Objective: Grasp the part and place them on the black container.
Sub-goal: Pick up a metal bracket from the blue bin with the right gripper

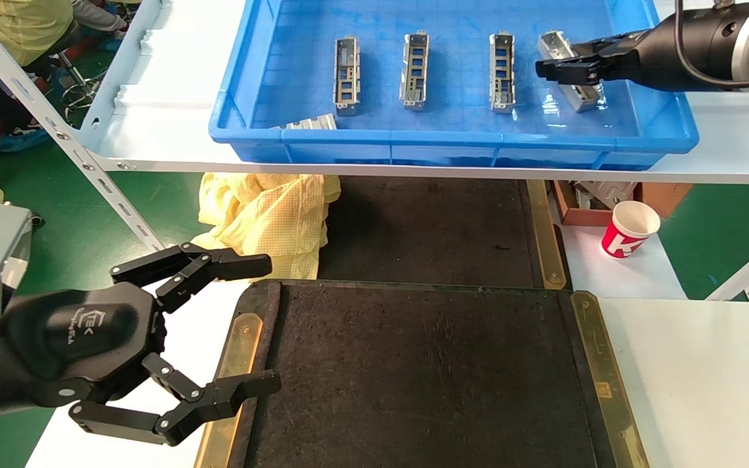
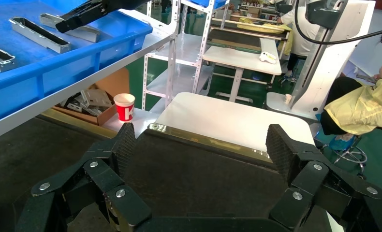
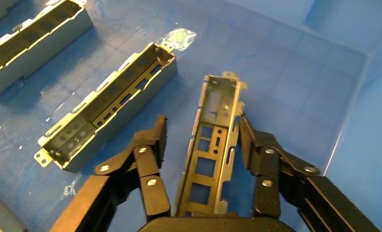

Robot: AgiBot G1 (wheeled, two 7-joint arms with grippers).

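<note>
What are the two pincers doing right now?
Left pincer: open, empty, beside the black tray.
Right pincer: open around a metal bracket, not clamped.

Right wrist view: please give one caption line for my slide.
Right hand straddles a part in the blue bin, fingers not yet closed.

5 parts (image 1: 346, 76) lie in the bin (image 1: 664, 123) behind the black container (image 1: 426, 370).

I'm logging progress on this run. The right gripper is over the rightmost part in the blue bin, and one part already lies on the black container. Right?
Not quite. The right gripper is indeed over the rightmost part in the blue bin, fingers either side of it, but the head view shows the black container bare: no part lies on it yet.
</note>
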